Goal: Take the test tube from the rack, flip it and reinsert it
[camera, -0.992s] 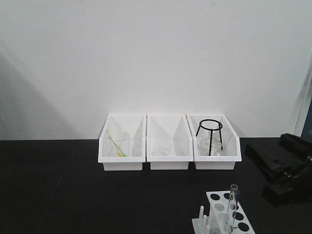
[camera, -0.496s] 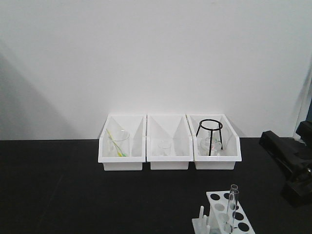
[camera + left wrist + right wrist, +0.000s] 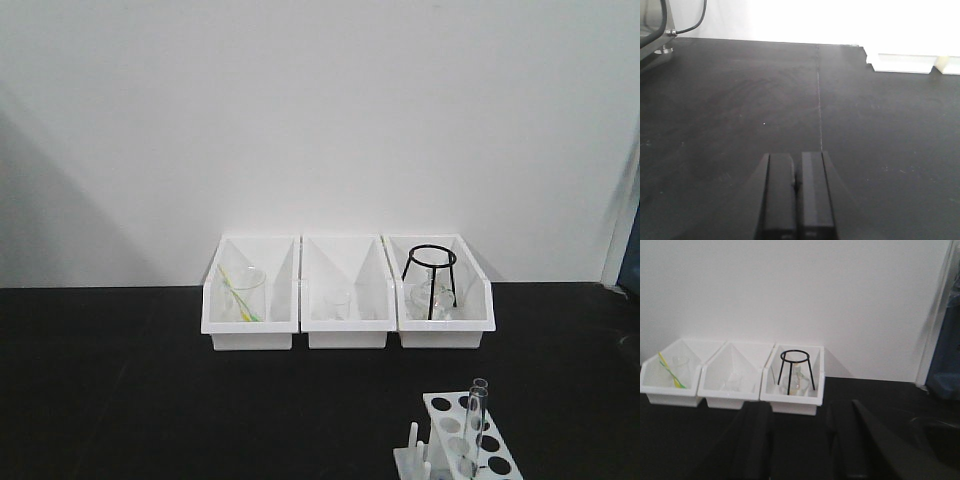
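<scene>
The clear test tube (image 3: 477, 420) stands upright in the white rack (image 3: 492, 464) at the bottom right of the front view, rim up. Neither gripper shows in the front view. In the left wrist view my left gripper (image 3: 796, 162) is shut and empty, low over the black table (image 3: 740, 110). In the right wrist view my right gripper (image 3: 801, 412) is open and empty, its two dark fingers (image 3: 760, 440) a little apart, facing the white bins. The rack and tube do not show in either wrist view.
Three white bins stand in a row at the wall: the left (image 3: 251, 292) holds a beaker with a yellow-green rod, the middle (image 3: 346, 292) a small glass, the right (image 3: 440, 290) a black wire tripod (image 3: 431, 270) and a flask.
The right arm, which stood at the right edge of the front view, has drawn back to the right and out of that view. The tube and rack have not moved.
</scene>
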`<state>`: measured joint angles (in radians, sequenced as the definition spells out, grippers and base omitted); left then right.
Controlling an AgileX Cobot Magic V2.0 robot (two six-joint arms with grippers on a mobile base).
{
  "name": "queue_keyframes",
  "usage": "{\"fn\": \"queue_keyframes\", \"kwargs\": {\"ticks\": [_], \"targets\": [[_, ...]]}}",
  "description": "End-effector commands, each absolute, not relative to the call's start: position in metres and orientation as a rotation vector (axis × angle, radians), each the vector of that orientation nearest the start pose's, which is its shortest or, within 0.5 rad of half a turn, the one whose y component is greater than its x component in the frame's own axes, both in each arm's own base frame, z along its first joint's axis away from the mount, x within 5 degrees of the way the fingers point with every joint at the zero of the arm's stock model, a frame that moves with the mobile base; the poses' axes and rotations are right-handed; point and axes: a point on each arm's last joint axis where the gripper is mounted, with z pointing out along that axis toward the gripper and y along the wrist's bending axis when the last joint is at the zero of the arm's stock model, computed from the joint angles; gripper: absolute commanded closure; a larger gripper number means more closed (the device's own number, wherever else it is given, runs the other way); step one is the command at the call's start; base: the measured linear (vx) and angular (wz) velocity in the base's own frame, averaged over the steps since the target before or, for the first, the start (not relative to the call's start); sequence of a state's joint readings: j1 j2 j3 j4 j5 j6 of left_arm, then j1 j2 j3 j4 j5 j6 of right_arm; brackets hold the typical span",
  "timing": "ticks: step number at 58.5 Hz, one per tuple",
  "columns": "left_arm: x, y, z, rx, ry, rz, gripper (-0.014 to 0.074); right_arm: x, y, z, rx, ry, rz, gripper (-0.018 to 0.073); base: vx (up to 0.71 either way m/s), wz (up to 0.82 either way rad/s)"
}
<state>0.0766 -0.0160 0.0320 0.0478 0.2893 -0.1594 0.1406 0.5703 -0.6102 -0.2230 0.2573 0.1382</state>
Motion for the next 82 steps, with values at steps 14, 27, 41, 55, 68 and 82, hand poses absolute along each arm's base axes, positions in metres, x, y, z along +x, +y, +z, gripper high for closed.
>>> {"fn": "queue_keyframes", "kwargs": {"ticks": [14,27,41,55,68,82], "targets": [[0.055,0.005,0.185,-0.164,1.684,-0.028,0.0603,0.07,0.0,0.326,-0.138,1.507,-0.138,0.0573,0.0,0.0],[0.055,0.005,0.185,-0.164,1.684,-0.028,0.0603,0.052,-0.003,0.258,-0.021,1.507,-0.104,0.0572,0.0,0.0],[0.055,0.005,0.186,-0.164,1.683,-0.028,0.0604,0.055,-0.002,0.204,-0.004,1.556,-0.047,0.0572,0.0,0.0],[0.055,0.005,0.186,-0.164,1.683,-0.028,0.0603,0.056,-0.001,0.195,-0.014,1.593,-0.034,0.0571,0.0,0.0],[0.055,0.005,0.186,-0.164,1.683,-0.028,0.0603,0.056,-0.001,0.195,-0.014,1.591,-0.034,0.0571,0.0,0.0],[0.055,0.005,0.186,-0.164,1.683,-0.028,0.0603,0.056,-0.001,0.195,-0.014,1.591,-0.034,0.0571,0.0,0.0]]}}
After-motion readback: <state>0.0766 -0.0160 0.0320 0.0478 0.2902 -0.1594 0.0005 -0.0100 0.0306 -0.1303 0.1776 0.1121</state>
